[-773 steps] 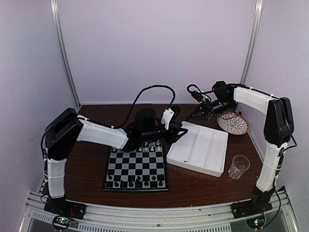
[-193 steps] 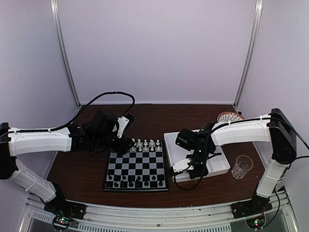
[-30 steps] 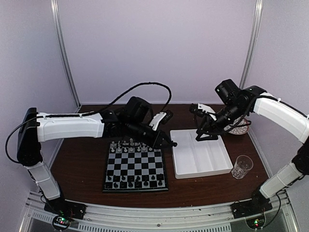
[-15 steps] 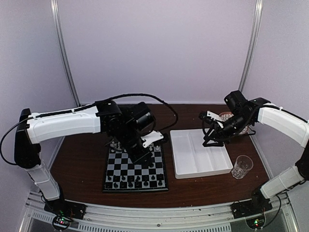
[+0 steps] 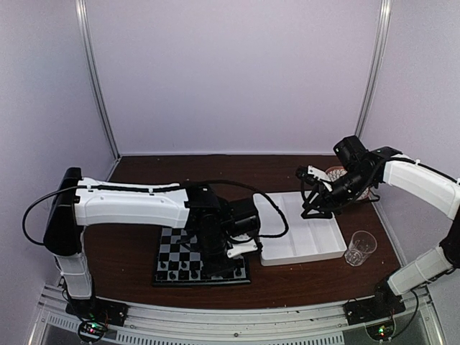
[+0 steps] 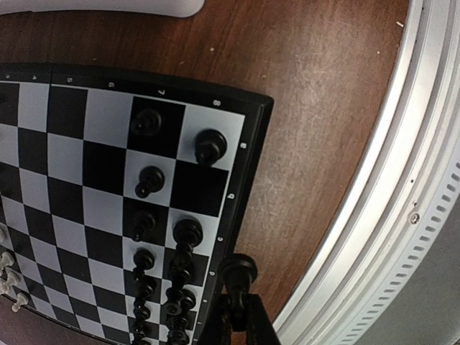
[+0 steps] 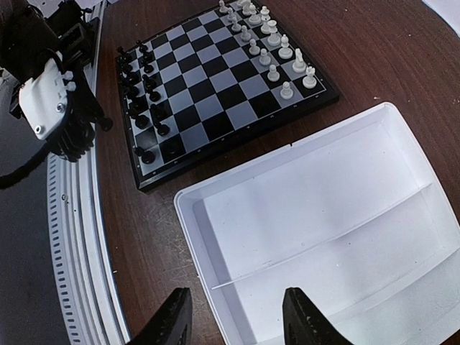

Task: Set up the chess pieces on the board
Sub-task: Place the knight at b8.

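The board (image 5: 172,256) lies at the near left, partly under my left arm. In the left wrist view, black chess pieces (image 6: 208,147) stand in two rows along the board's (image 6: 86,165) near edge. My left gripper (image 6: 243,305) is shut on a black piece (image 6: 238,273) just off that edge, over the bare table. The right wrist view shows white pieces (image 7: 277,54) along the board's (image 7: 215,79) far side and black ones (image 7: 144,90) on the near side. My right gripper (image 7: 237,323) hangs open above the white tray (image 7: 345,215), nothing between its fingers.
The white divided tray (image 5: 302,237) sits right of the board and looks bare inside. A clear glass (image 5: 357,248) stands at the near right. A patterned plate (image 5: 353,185) peeks out behind the right arm. A metal rail (image 6: 402,215) runs along the table's near edge.
My left arm has swung from the board's far side to its near right corner, and is now shut on the black piece. The right gripper drifted slightly right over the tray.
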